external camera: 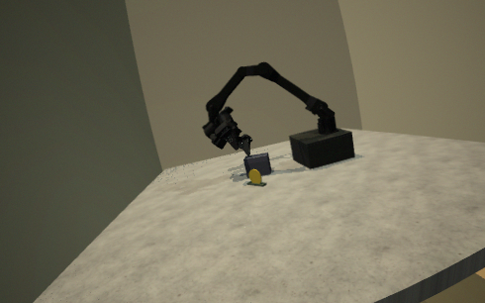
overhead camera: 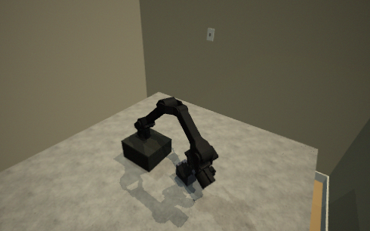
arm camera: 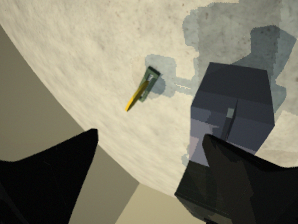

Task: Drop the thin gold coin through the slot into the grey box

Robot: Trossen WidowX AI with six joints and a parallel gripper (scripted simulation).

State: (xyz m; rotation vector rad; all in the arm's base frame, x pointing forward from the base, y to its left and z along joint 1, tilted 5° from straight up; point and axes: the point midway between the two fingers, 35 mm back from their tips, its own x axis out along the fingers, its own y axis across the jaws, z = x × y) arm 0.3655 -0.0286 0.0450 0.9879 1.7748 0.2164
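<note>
The gold coin (external camera: 255, 176) (arm camera: 136, 97) stands on edge in the dark-green holder (external camera: 260, 184) (arm camera: 154, 73). Neither shows in the top view. The closed grey box (overhead camera: 184, 173) (external camera: 258, 164) (arm camera: 250, 115) stands close beside the holder, and the narrow slot (arm camera: 228, 122) in its lid shows in the wrist view. My gripper (arm camera: 152, 137) is open with nothing between its fingers. It is above the box, to one side of the coin. In the wrist view the right fingertip overlaps the box near the slot, and the coin lies beyond the gap between the fingers.
The arm's dark base block (overhead camera: 147, 151) (external camera: 322, 149) stands on the table (overhead camera: 74, 189) (external camera: 196, 238) behind the box. In the wrist view it does not show. The arm arches over from the base, and its shadow falls around the box and holder.
</note>
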